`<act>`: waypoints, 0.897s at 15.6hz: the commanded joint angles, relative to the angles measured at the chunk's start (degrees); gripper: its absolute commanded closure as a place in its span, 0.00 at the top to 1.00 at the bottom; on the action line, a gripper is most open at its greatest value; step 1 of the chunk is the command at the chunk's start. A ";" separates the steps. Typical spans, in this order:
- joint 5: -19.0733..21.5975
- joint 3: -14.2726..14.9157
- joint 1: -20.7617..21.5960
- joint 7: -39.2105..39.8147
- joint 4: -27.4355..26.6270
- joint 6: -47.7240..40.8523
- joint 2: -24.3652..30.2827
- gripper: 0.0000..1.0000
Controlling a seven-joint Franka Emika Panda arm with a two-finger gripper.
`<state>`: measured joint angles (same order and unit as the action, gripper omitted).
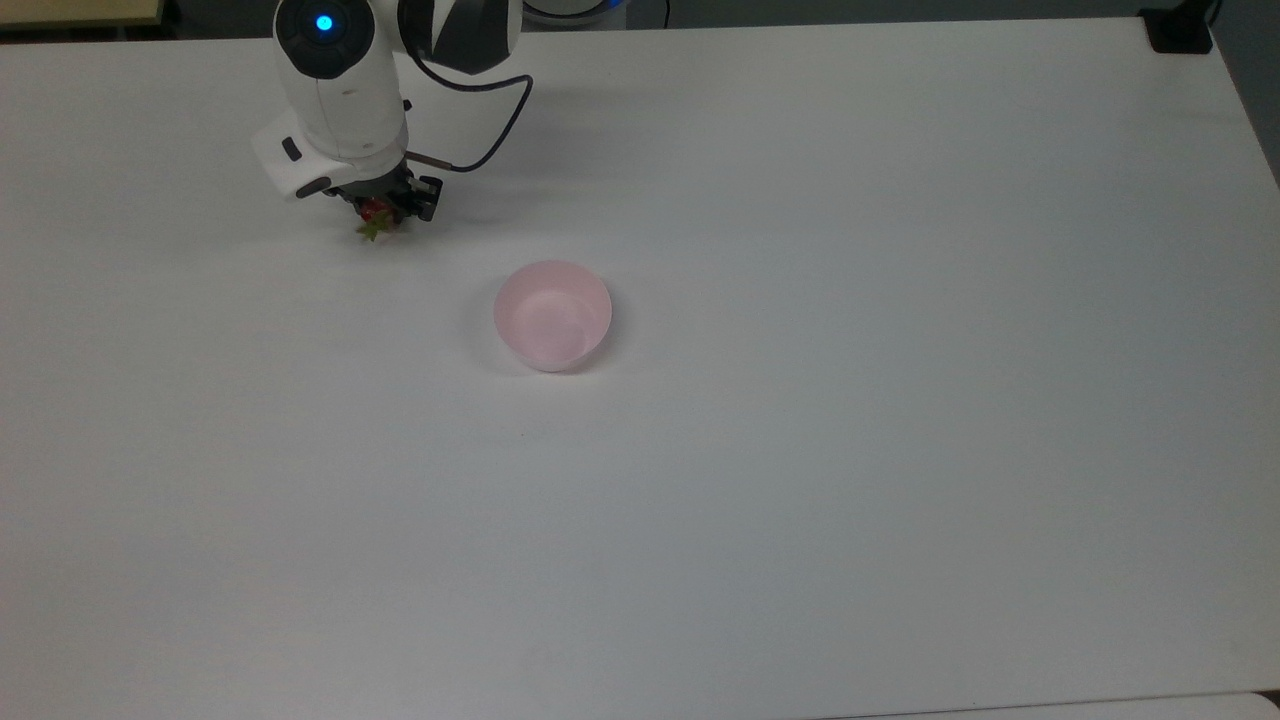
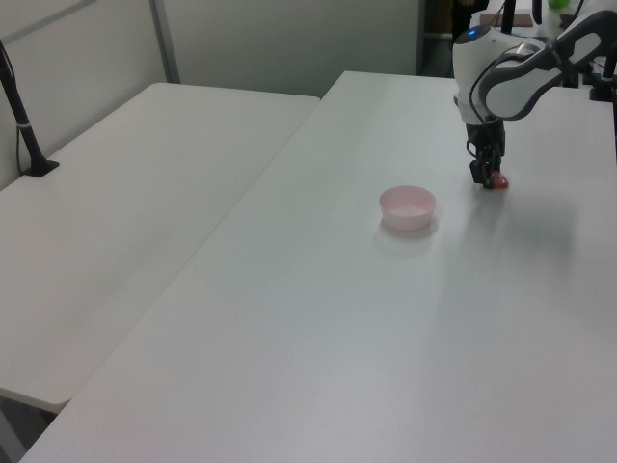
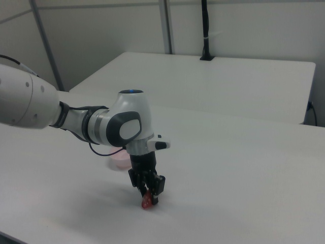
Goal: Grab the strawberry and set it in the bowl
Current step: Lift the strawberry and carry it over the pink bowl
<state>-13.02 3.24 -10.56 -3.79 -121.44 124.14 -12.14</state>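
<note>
The end effector (image 1: pixel 385 210) (image 2: pixel 487 179) (image 3: pixel 148 195) is down at the bench surface with its two fingers closed against the sides of the strawberry (image 1: pixel 375 213) (image 2: pixel 498 180) (image 3: pixel 147 202), gripping it. The one strawberry is low on the white bench (image 1: pixel 800 450) (image 2: pixel 386 328) (image 3: pixel 244 193); whether it touches the surface or is slightly lifted cannot be told. In the top view its green cap pokes out just below the fingers. From the end effector a single white arm (image 1: pixel 335 80) (image 2: pixel 496 77) (image 3: pixel 101 124) rises, with a blue light on its last joint and a black cable (image 1: pixel 500 110) looping away from the wrist.

One pale pink bowl (image 1: pixel 552 314) (image 2: pixel 408 207) (image 3: pixel 121 160) stands upright on the same bench, apart from the strawberry. In the top view the strawberry lies up and to the top view's left of the bowl; in the left view it is beyond the bowl, to the left view's right; in the right view the bowl sits behind the arm, partly hidden by it. Nothing lies inside the bowl.

A second white table (image 2: pixel 125 212) (image 3: pixel 213 81) stands beside the bench, with one black post (image 2: pixel 19 116) (image 3: pixel 205 30) at its edge.
</note>
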 commanded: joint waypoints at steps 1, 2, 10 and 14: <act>0.01 0.10 -0.26 -0.87 0.84 0.05 1.33 0.32; 0.88 -0.08 0.01 -0.96 1.98 -0.74 1.59 0.32; 10.20 -0.34 8.52 -5.07 13.85 -7.52 1.33 0.34; 12.75 -0.34 11.69 -12.10 13.86 -1.20 -0.33 0.33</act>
<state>-2.20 2.50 -0.65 -10.99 -108.07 118.76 -10.78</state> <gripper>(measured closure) 0.590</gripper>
